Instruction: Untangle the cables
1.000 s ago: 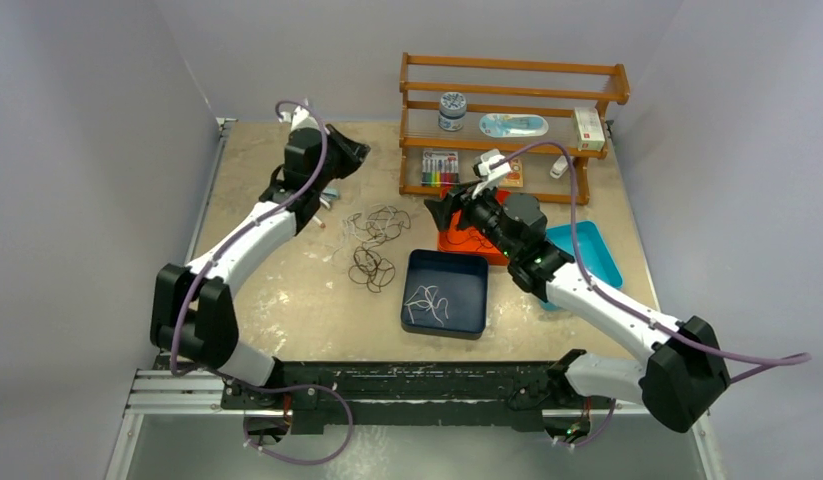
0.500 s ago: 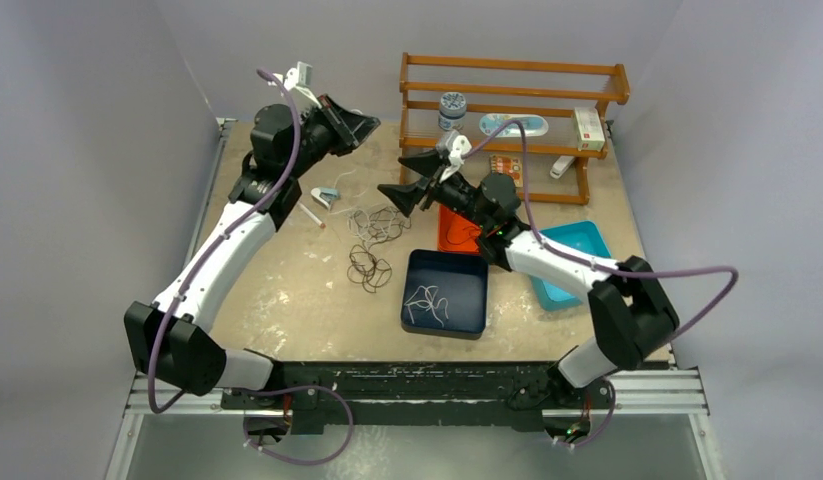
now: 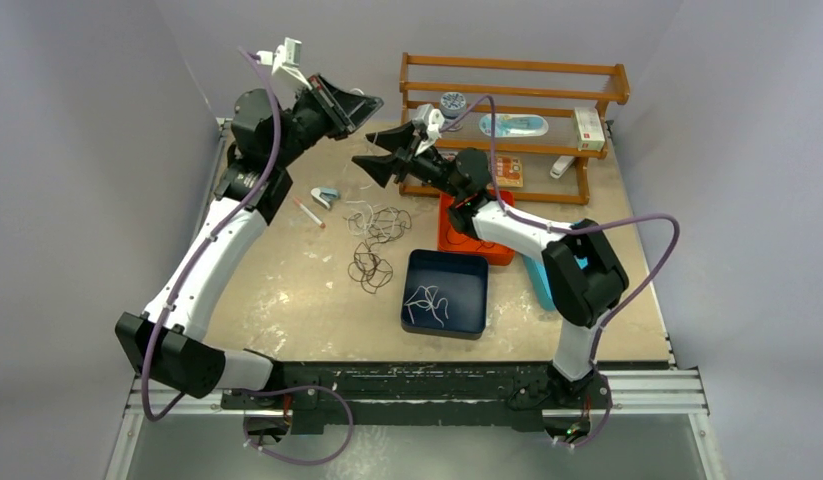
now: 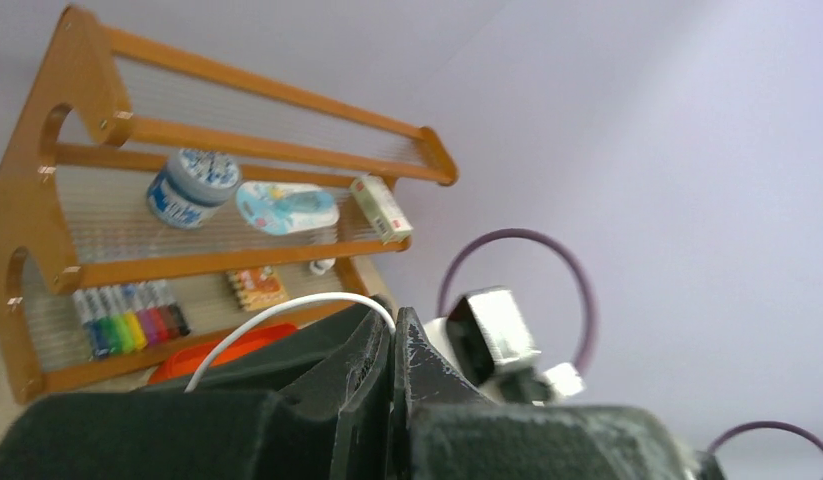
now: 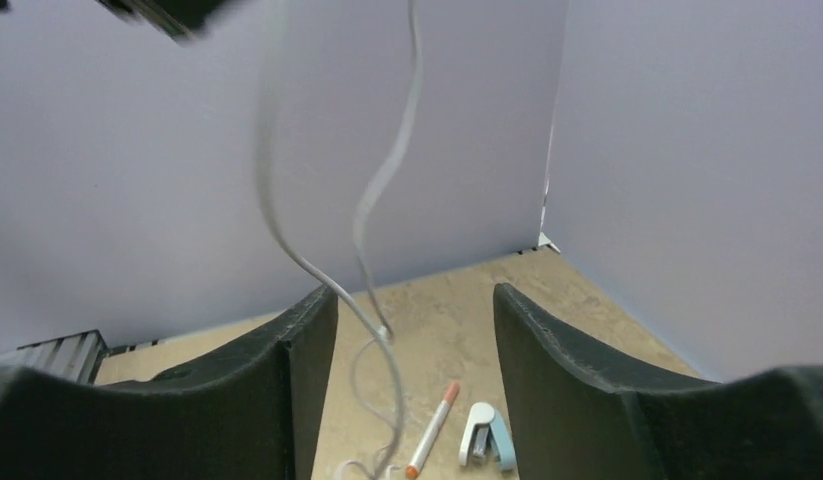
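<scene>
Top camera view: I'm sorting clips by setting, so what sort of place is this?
Probably a robot lab cell: plain grey walls box in a worn table, the arms mount at a metal rail, and a wooden rack holds props.

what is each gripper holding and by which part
Left gripper pinches the white cable along its length, two strands hanging; right gripper holds nothing.

Both arms reach high over the far half of the worktop (image 3: pixel 287 290), the left claw (image 3: pixel 374 102) closed, perhaps on a thin strand of the cables (image 3: pixel 377 230) heaped below, the right claw (image 3: pixel 363 169) spread close beside it, 1 dark tray (image 3: pixel 465 285) nearby.
</scene>
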### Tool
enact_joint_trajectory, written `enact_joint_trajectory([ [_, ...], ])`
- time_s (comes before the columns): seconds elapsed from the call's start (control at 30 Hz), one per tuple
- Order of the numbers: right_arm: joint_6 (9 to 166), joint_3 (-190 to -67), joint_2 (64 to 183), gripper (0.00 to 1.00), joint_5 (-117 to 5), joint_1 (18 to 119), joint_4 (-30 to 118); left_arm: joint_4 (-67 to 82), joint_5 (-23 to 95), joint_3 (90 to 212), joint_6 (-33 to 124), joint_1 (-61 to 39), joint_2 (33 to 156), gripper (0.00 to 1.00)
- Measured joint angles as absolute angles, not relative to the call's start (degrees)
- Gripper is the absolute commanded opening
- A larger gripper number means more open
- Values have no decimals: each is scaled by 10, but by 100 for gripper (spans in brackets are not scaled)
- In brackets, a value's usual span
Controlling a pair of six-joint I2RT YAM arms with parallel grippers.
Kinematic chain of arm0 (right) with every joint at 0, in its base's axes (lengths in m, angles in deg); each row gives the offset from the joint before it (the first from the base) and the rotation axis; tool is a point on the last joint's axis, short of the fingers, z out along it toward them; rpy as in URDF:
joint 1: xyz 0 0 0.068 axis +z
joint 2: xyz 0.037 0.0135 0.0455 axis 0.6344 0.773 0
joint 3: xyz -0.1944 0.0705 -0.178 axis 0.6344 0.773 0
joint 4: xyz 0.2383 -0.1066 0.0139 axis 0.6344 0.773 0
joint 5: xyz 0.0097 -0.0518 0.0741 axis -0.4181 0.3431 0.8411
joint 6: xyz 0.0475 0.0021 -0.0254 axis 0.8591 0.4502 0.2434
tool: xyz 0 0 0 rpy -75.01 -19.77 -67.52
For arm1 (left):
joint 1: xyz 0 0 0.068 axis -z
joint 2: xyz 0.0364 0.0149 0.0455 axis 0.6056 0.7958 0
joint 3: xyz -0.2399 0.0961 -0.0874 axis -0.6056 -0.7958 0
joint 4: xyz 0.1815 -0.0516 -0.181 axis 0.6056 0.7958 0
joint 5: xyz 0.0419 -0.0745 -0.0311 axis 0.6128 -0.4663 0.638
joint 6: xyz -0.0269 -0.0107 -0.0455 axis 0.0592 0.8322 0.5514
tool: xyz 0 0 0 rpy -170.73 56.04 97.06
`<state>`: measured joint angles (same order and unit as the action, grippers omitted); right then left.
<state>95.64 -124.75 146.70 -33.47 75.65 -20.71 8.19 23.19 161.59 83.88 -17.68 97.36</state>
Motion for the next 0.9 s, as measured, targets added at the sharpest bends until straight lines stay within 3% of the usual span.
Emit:
enact_joint_trajectory([
  [0.23,975,-1300,1521,21,-330,756,-216,81,214,1702,856,-177,974,0],
  [0.3,980,-1301,1527,21,-323,756,-218,76,210,1720,859,-176,975,0],
  [0.53,990,-1294,1529,36,-317,757,-238,73,204,1766,869,-176,991,0],
  [0.9,1006,-1236,1571,38,-306,764,-263,117,219,1915,866,-176,1058,0],
])
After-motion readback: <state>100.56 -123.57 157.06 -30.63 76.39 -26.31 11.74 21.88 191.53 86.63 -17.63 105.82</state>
